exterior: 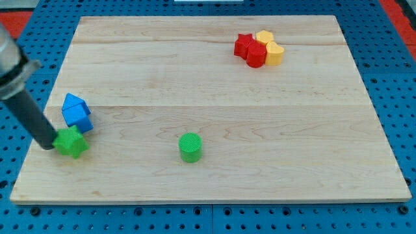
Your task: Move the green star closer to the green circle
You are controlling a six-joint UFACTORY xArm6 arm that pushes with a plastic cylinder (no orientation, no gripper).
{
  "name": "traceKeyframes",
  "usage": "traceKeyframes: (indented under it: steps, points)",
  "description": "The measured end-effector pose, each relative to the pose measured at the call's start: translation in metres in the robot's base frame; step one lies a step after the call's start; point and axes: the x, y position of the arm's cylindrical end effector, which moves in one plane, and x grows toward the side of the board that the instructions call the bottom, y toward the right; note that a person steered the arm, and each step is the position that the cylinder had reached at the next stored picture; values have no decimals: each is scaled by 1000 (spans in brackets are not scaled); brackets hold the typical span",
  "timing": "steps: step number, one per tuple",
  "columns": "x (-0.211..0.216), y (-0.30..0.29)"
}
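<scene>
Eight blocks lie on the wooden board (221,84), and we see them in three separate spots. Our arm carries no jaws at all, so nothing can be open, closed or gripping; it ends in a plain dark rod (26,107) that slants in from the view's upper left. My tip (50,144) sits on the board near its left edge, touching the left side of the green star (71,142). That star is at the view's lower left, just below the blue blocks.

We count two blue blocks there, pressed together: a blue block with a peaked top (74,103) and, against its lower side, a blue cube-like block (79,119). The lower one is just above the star, and we cannot tell whether the two actually touch.

Further to the view's right, in the lower middle of the board, stands the green circle (190,147), a short upright cylinder. It is well apart from the star, with bare wood between them, and roughly level with it.

At the view's upper right we find a tight cluster of four: a red star (244,44) on the left, a red block (256,56) of rounded many-sided shape below it, a yellow block (264,36) at the top and a yellow block (275,54) on the right. All four appear to touch their neighbours.

Around the board runs a blue pegboard surface (390,84) dotted with holes.
</scene>
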Motion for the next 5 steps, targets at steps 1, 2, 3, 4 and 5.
traceKeyframes:
  steps: [1,2,3,4,5]
  points:
    - [0,46]
    - [0,88]
    - [0,130]
    - [-5,131]
    - [-47,138]
